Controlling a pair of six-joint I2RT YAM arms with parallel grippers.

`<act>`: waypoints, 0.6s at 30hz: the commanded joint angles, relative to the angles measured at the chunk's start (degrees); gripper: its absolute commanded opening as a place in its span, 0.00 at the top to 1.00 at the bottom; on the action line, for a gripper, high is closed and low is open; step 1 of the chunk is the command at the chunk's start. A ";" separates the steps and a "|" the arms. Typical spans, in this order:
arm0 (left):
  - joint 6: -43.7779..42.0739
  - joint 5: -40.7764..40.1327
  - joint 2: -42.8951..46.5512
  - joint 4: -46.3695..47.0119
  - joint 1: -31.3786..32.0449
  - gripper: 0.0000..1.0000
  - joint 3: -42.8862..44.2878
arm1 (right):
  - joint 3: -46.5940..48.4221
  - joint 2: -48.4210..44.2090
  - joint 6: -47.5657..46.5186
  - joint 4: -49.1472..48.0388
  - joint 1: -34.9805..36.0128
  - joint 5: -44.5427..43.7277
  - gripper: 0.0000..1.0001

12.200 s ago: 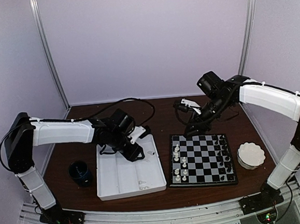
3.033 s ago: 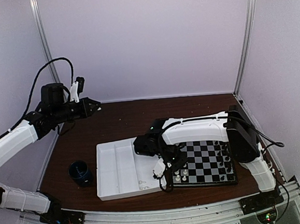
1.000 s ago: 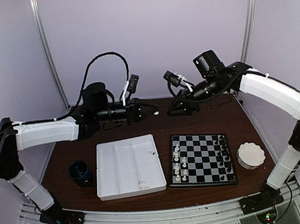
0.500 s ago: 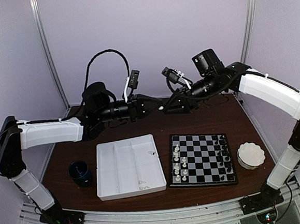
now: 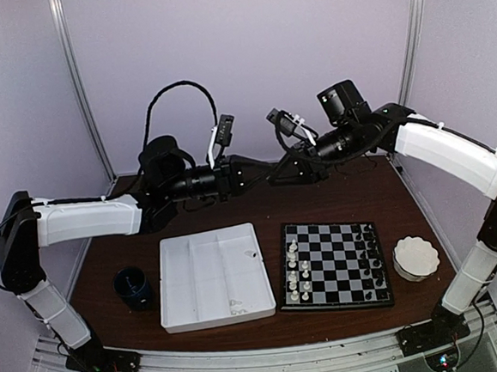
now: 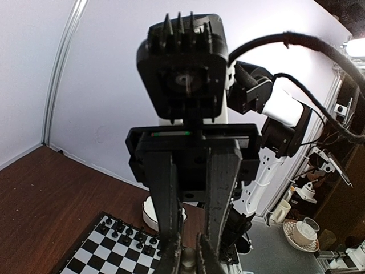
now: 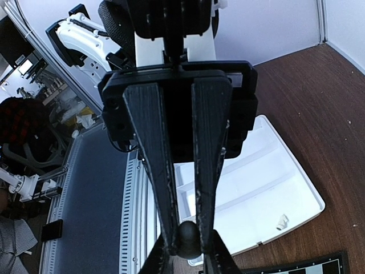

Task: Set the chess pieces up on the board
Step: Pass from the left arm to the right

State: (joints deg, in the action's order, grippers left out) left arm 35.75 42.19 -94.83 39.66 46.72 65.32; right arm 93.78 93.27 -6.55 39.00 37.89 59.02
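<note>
My two grippers meet fingertip to fingertip in mid-air above the back of the table. The left gripper (image 5: 259, 176) (image 6: 188, 260) is shut on a small pale chess piece (image 6: 188, 265), which looks dark and round in the right wrist view (image 7: 188, 240). The right gripper (image 5: 275, 176) (image 7: 188, 261) is closing, its fingertips just outside the left gripper's fingers (image 7: 151, 154). The piece is hidden in the top view. The board (image 5: 336, 263) lies below with several white pieces (image 5: 298, 268) on its left columns and several black pieces (image 5: 373, 258) on its right.
A white compartmented tray (image 5: 213, 279) lies left of the board, with a small white piece (image 7: 282, 221) in it. A white scalloped bowl (image 5: 416, 257) stands right of the board. A dark blue cup (image 5: 133, 285) stands left of the tray.
Both arms rose from the tray and board to the back. In the last second the grippers closed the gap between them and now overlap at the piece.
</note>
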 commanded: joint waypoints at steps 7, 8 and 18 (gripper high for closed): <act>-0.83 -4.62 1.63 -5.17 0.37 0.67 3.09 | 0.30 0.13 -2.76 0.28 0.33 -0.80 0.93; -1.80 -5.58 2.45 -8.07 0.37 0.64 3.84 | -0.14 -0.19 -3.79 0.84 0.34 -1.81 0.93; -5.25 -10.12 4.69 -48.26 0.21 0.64 19.93 | -2.49 -2.56 -13.37 6.19 1.17 -11.29 0.95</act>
State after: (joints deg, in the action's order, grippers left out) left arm 32.21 33.19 -92.33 6.76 46.72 80.29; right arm 91.94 93.23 -14.96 42.44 38.22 52.51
